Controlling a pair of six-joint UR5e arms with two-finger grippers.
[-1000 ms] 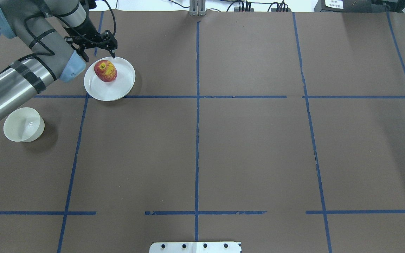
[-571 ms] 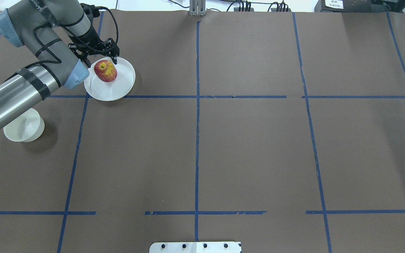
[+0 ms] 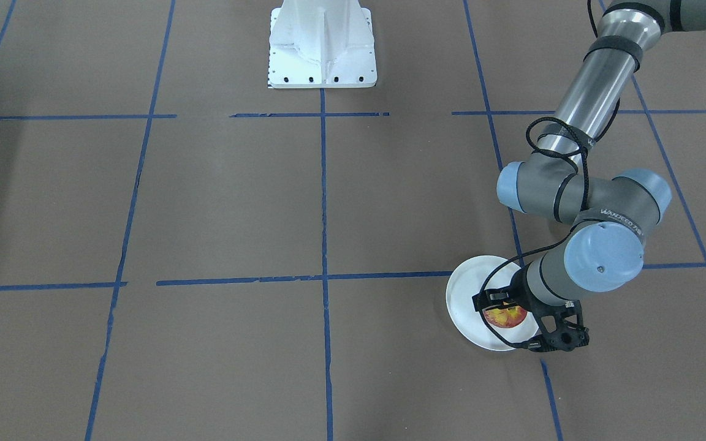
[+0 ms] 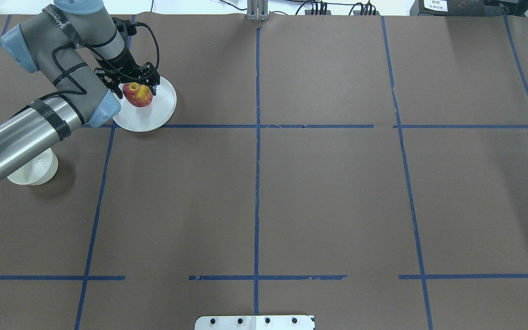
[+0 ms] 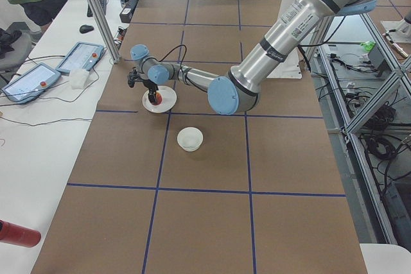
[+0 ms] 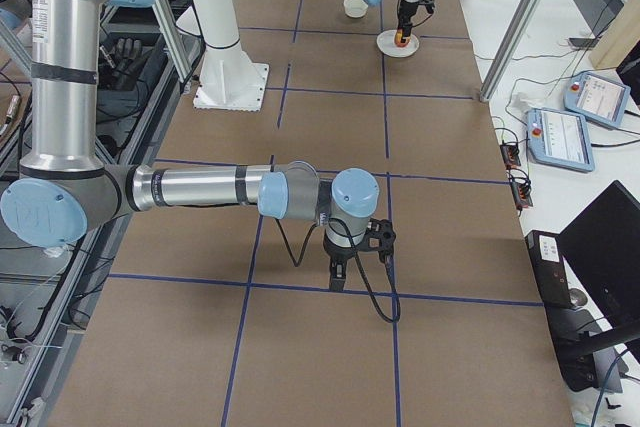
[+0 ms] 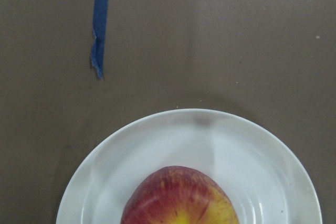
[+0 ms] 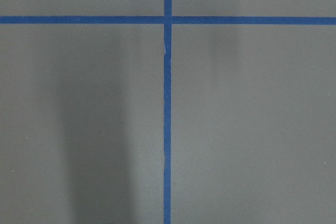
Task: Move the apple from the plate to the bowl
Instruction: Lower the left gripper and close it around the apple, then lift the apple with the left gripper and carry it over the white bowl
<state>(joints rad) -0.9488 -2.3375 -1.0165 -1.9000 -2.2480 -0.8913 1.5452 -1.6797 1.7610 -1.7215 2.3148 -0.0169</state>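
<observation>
- Apple (image 4: 139, 96) sits on the plate (image 4: 156, 114), on the half of it toward the table's left edge, with its yellow dimple facing up.
- Plate lies flat on the brown table (image 4: 337, 183), at the far left of the overhead view, just beyond a crossing of blue tape lines (image 4: 257, 183).
- Left gripper (image 4: 137, 88) is low over the apple with its jaws spread, one finger on each side of the fruit. Whether the pads touch the skin cannot be told.
- From across the table, the same gripper (image 3: 523, 320) straddles the apple (image 3: 505, 316) and the wrist joint hides part of the plate (image 3: 466, 294).
- Left wrist camera shows the apple's red and yellow top (image 7: 181, 198) at the bottom edge, with the plate's rim (image 7: 262, 135) curving beyond it.
- Bowl (image 4: 39, 170) stands upright and empty, apart from the plate and nearer the robot, half hidden under the left forearm; the left side view shows it whole (image 5: 190, 138).
- Right gripper (image 6: 360, 267) points down high above the table, well away from plate and bowl. It appears only in the right side view, so whether it is spread or clenched cannot be told.
</observation>
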